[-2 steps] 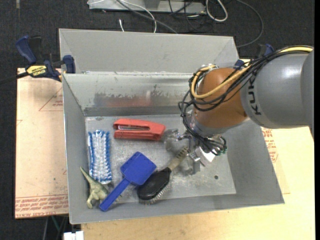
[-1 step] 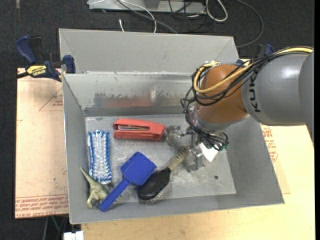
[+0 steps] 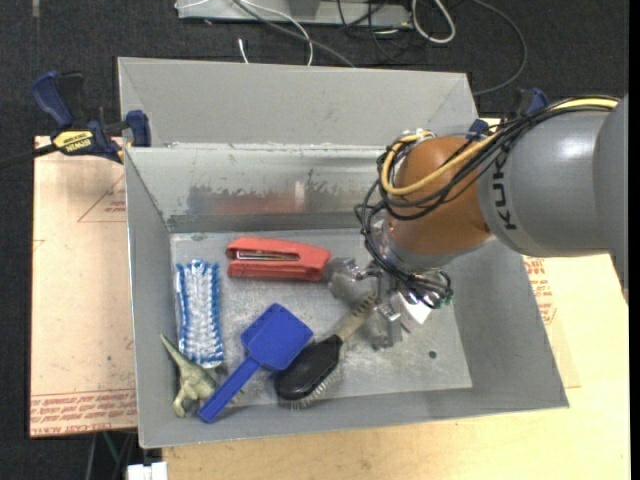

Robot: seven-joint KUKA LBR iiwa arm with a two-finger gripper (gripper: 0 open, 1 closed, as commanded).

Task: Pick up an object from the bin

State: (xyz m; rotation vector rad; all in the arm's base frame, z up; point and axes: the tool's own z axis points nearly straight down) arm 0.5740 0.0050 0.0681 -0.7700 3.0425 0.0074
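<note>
Item nearest my pincer (image 3: 367, 306): a black oval hairbrush (image 3: 308, 373) with a pale handle. It lies on the floor of the bin (image 3: 300, 168), towards the near wall and roughly midway across. Its head points to the lower left, and its handle runs up and to the right until it meets my pincer's grey metal parts. My pincer sits low over the upper end of that handle. I cannot tell how far it is parted, nor whether it has a grip on the handle, since the wrist hardware covers the contact point. Just left of the brush head, touching or nearly touching it, lies a blue plastic scoop (image 3: 272, 338) with a square blade; its handle slants down to the left. Behind these, near the middle of the floor, a red stapler (image 3: 275, 261) lies flat, its right end close to my pincer. At the left side, a blue-and-white bristled brush (image 3: 198, 311) lies lengthwise along the wall. A small green toy dinosaur (image 3: 188, 380) sits at its near end, beside the tip of the scoop handle. Above the pincer, my orange wrist cover (image 3: 440, 198) carries looped cables (image 3: 400, 163), and my grey arm (image 3: 570, 183) enters from the right.
</note>
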